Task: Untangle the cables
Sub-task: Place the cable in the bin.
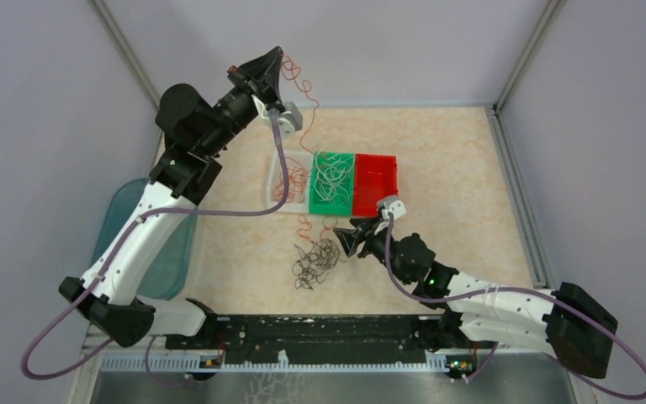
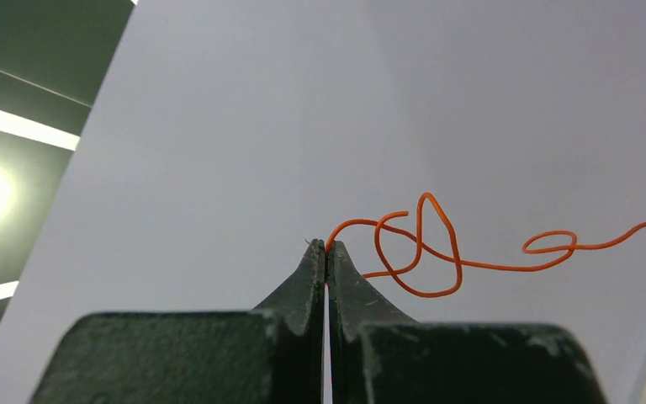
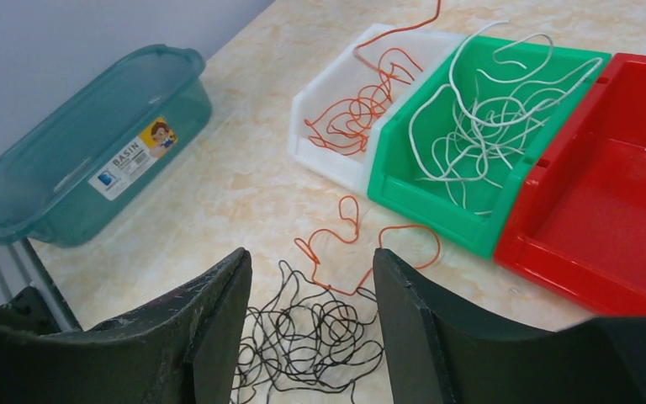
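L gripper is raised high at the far side, slightly left of centre, above the table and short of the back wall. Jaws fully closed, pinching one orange cable right at the tips, per the L wrist cam. Cable leaves the tips to the right in a couple of loose loops, hanging free in air. From the top cam, the same strand drops down toward the white bin. R wrist cam shows an orange strand rising out of that bin past the frame top.

R gripper is low over the table centre and points left/far. Jaws roughly half open, nothing between them, no contact w/ any cable. Black tangle lies on the table directly ahead of and below the gap, near but apart from the fingers. Top cam agrees: tangle sits just left of and nearer than the R tips.

One loose orange cable lies on the table betw the black tangle and the bins, its near end touching or overlapping the tangle's far edge.

Bins in a row at table centre, L to R:
- White bin holds orange cables.
- Green bin holds white cables.
- Red bin shows no cables.

Teal basin sits at the left table edge, well apart from the cables.
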Controlling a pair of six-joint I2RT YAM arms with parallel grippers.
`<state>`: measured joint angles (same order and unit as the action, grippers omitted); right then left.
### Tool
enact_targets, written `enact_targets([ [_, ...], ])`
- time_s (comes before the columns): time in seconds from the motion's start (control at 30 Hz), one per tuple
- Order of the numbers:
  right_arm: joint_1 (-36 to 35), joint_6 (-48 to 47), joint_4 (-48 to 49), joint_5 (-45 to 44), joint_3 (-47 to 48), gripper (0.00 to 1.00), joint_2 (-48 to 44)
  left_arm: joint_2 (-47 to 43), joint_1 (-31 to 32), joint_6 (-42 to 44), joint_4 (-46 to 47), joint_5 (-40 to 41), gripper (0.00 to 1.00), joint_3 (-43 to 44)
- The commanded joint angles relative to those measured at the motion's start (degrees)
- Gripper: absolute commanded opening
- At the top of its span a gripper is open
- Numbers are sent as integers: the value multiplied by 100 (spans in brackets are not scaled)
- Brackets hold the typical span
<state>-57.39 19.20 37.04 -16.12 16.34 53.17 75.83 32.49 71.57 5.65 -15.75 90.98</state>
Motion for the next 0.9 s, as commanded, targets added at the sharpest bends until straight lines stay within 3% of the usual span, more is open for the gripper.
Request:
enact_targets([
  [0.0,-71,-136,-300,-417,240,56,-261,-177,-208,-193,1,319,0,-391],
  [0.43,-71,-125,-446,-430,195,54,-416,-35,-947,-423,508,190,0,-1454],
  [0.87,-71,-28,-420,-411,163,52,-389,242,-1237,-643,793,113,0,-1557],
])
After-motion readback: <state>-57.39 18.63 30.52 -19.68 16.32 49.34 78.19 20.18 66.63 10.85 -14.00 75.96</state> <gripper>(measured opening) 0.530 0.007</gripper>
